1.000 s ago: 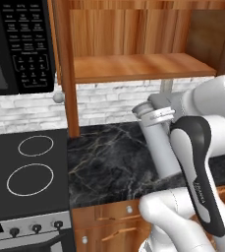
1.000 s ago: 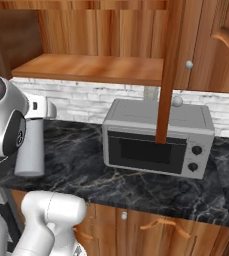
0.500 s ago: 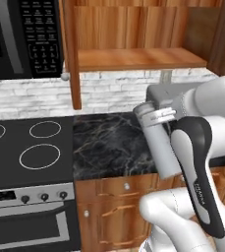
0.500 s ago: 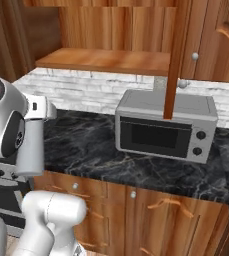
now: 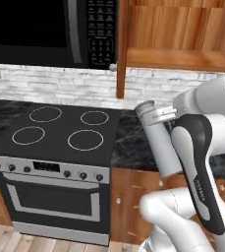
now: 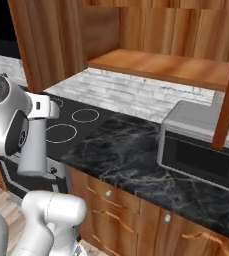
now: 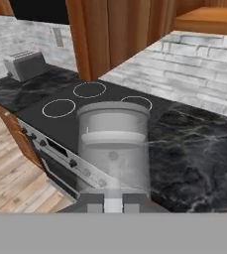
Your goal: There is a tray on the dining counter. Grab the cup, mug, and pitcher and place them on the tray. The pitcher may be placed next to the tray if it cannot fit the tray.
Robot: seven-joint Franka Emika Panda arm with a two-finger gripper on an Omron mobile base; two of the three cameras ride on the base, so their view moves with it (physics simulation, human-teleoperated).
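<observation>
The pitcher [image 5: 158,141] is a tall translucent grey vessel with a lid, and it hangs in the air in front of the robot, over the edge between the stove and the black counter. My gripper [image 7: 113,199] is shut on the pitcher [image 7: 113,144], gripping it close to the hand. From the right base view the pitcher [image 6: 35,148] hangs below the gripper [image 6: 44,109], upright. The tray, the cup, the mug and the dining counter are out of view.
A black cooktop [image 5: 60,130] with an oven below stands at left, with a black microwave [image 5: 45,29] above it. A grey countertop microwave [image 6: 202,145] sits on the black marble counter [image 6: 121,155]. A toaster [image 7: 25,64] stands further off. Wooden shelves and posts hang overhead.
The whole picture has shifted, so the base has moved: the stove has come fully into the left view and the counter microwave has slid right. The pitcher stays in the shut gripper.
</observation>
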